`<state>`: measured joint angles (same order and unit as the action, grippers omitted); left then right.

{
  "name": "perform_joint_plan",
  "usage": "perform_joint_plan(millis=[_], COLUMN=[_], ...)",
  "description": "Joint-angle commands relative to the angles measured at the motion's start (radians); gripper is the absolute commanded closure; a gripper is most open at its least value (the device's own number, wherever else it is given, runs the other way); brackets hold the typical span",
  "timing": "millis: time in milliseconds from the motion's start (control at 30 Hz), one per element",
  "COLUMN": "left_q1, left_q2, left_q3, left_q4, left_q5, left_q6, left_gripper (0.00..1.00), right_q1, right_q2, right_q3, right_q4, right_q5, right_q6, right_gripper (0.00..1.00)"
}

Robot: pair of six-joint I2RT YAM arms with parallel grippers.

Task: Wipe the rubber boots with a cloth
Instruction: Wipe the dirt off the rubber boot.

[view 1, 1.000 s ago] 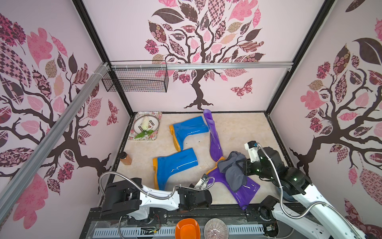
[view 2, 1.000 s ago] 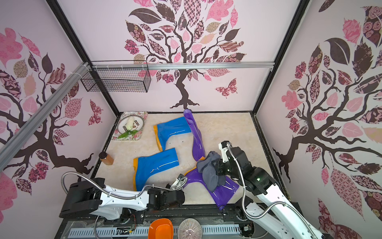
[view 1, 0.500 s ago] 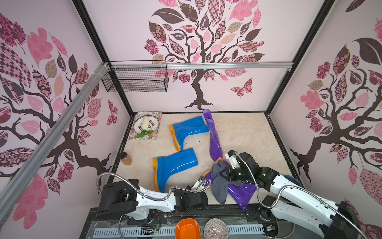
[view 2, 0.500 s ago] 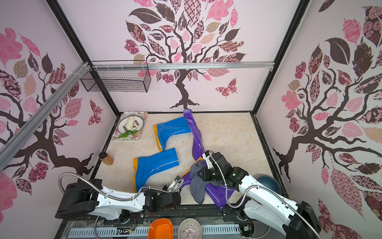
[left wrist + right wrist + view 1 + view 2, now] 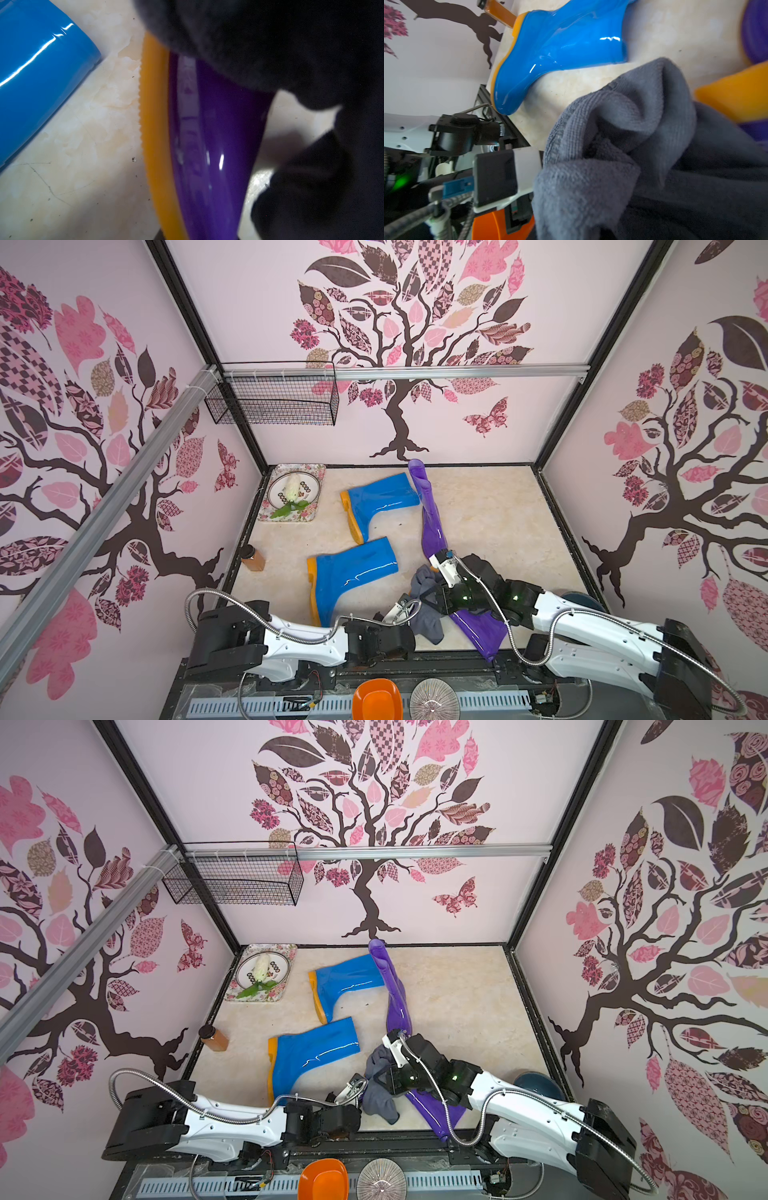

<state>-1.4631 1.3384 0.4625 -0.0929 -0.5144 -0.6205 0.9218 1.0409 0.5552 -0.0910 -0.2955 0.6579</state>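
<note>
A beige marbled worktop (image 5: 498, 522), enclosed by walls papered with pink tree patterns, is seen from above. A glossy purple rubber boot with an orange-yellow sole, here called the near purple boot (image 5: 478, 630), is laid flat at the robot's edge of the worktop. A soft dark grey fabric cloth (image 5: 424, 614) is bunched over the foot of the near purple boot and hangs down past its sole. The cloth is gripped by the right pincer (image 5: 430, 598), which is held just above that foot with its fingers buried in the folds. The left pincer (image 5: 405, 609) is pressed in at the sole side of the near purple boot, under the cloth's edge; whether it is open or closed cannot be told. In the left wrist view, the ridged sole and shiny purple side of the near purple boot are seen close up, partly covered by the cloth. A second purple boot (image 5: 430, 510) is stretched out beyond the foot of the near purple boot. Two bright blue boots with orange-yellow soles are laid on their sides: one (image 5: 349, 572) just beside the near purple boot's sole, the other (image 5: 382, 499) farther off. Well beyond these, a small amber jar (image 5: 253, 560) and a floral tray (image 5: 307, 514) are placed.
</note>
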Motion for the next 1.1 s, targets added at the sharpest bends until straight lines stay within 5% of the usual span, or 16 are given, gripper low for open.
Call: perform_joint_plan(millis=[0, 133, 333, 433, 600, 733, 833, 900, 1000, 1067], left_q1=[-0.009, -0.009, -0.009, -0.009, -0.009, -0.009, -0.009, -0.009, -0.009, -0.009], left_q2=[-0.013, -0.014, -0.054, -0.069, -0.082, -0.082, -0.082, -0.084, -0.084, -0.087], left_q3=[-0.016, -0.017, -0.042, -0.047, -0.053, -0.044, -0.035, -0.028, -0.018, -0.014], left_q4=[0.051, 0.058, 0.051, 0.044, 0.044, 0.049, 0.045, 0.043, 0.033, 0.023], left_q5=[0.028, 0.034, 0.030, 0.033, 0.026, 0.024, 0.026, 0.028, 0.040, 0.055], left_q6=[0.039, 0.046, 0.031, 0.030, 0.033, 0.041, 0.053, 0.064, 0.066, 0.062], left_gripper=[1.00, 1.00, 1.00, 1.00, 1.00, 1.00, 1.00, 1.00, 1.00, 1.00], right_q1=[0.002, -0.032, -0.367, -0.434, -0.375, -0.100, 0.008, 0.021, -0.004, -0.119], right_q2=[0.095, 0.191, 0.099, 0.085, 0.072, 0.045, 0.039, 0.044, 0.034, 0.024], right_q3=[-0.007, 0.034, -0.064, -0.038, -0.010, -0.023, -0.020, -0.019, -0.034, -0.059], right_q4=[0.129, 0.069, -0.085, -0.160, -0.172, -0.078, -0.002, 0.037, -0.007, -0.054], right_q5=[-0.083, 0.012, 0.201, 0.308, 0.138, 0.095, 0.074, 0.045, 0.194, 0.221], right_q6=[0.064, 0.051, 0.029, -0.024, -0.066, 0.017, 0.087, 0.110, 0.121, 0.108], right_gripper=[1.00, 1.00, 1.00, 1.00, 1.00, 1.00, 1.00, 1.00, 1.00, 1.00])
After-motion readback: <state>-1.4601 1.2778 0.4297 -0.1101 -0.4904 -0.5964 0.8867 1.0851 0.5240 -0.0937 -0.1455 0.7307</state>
